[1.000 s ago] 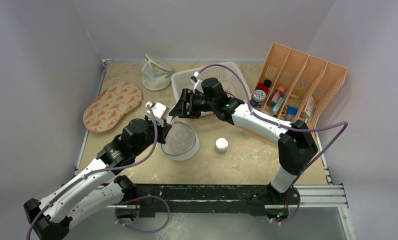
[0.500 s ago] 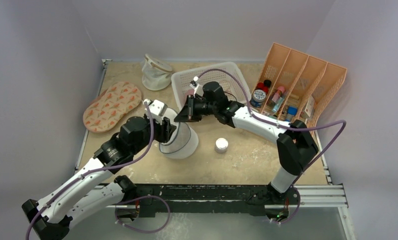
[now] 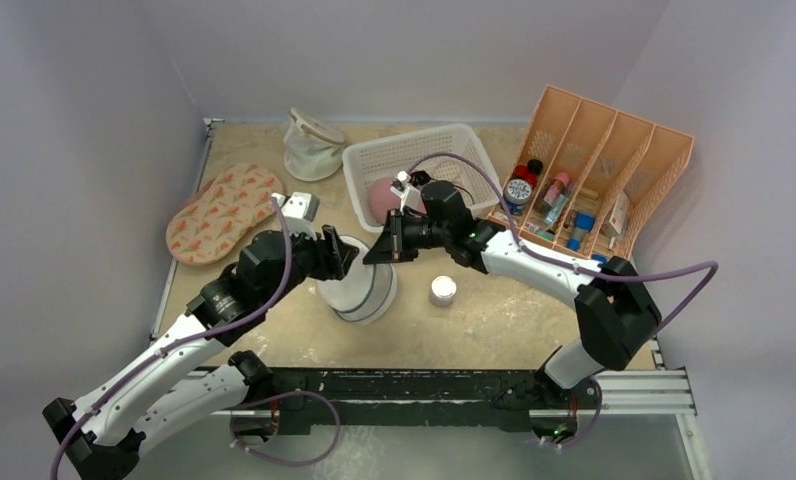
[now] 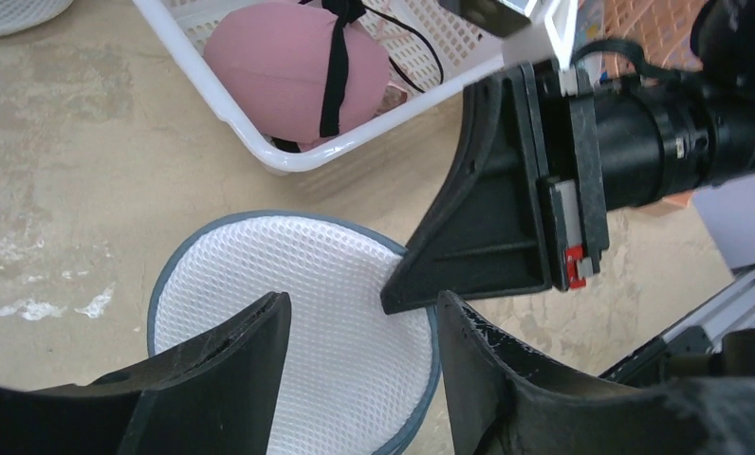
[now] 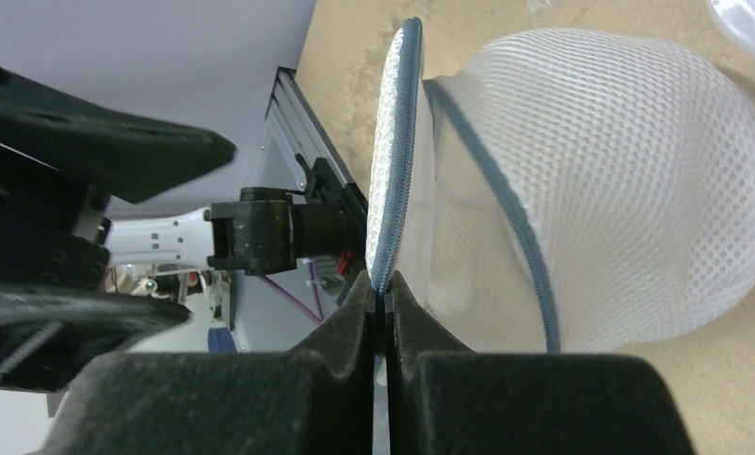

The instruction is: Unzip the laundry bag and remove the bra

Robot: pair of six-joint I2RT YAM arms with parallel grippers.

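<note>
The laundry bag [image 3: 359, 290] stands on the table, a white mesh drum with a grey-blue zipper rim. Its round lid [image 4: 298, 322] fills the left wrist view below my left gripper [image 4: 364, 327], which hangs open just above it with nothing between its fingers. My right gripper [image 5: 381, 284] is shut on the lid's zipper rim [image 5: 397, 142], which stands a little apart from the bag's body [image 5: 601, 190]. In the top view the right gripper [image 3: 376, 254] reaches the bag from the far right. The bra [image 3: 382, 197], pink with black straps, lies in the white basket [image 3: 444, 140].
A tan-rimmed mesh pouch [image 3: 309, 140] and a flat orange-patterned pad [image 3: 224, 212] lie at the far left. A small white-and-silver jar [image 3: 442, 290] stands right of the bag. An orange organiser [image 3: 614, 150] with bottles fills the far right.
My left gripper has opened and let go of the bag, which has settled upright. My right gripper has come nearer and shut on the lid's rim.
</note>
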